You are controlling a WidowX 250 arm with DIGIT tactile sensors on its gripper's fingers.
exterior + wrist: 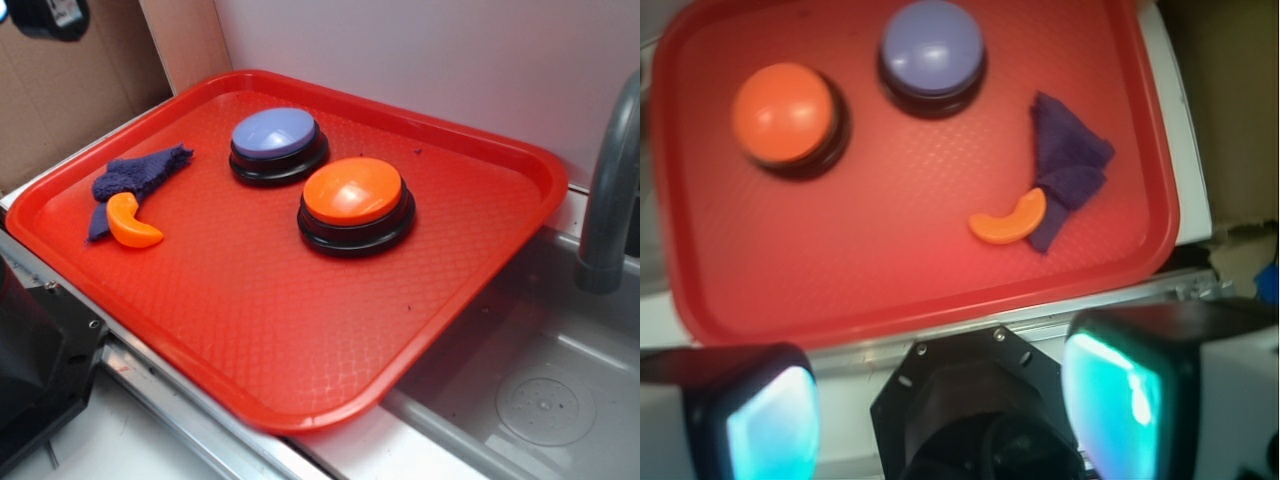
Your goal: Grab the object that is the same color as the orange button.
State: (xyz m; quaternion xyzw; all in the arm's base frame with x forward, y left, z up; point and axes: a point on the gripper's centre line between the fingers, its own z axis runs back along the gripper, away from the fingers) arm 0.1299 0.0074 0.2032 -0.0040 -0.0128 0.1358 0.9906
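Orange crescent [1008, 219] touching purple cloth [1068, 160] on tray [300, 340], both cams show claw [940, 410], fingers spread wide, empty.

Glossy orange crescent [132, 224] (lying flat) well apart from orange button [355, 204]

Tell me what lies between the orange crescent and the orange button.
Only bare red tray: nothing sits between the orange crescent and the orange button, clear in both views.
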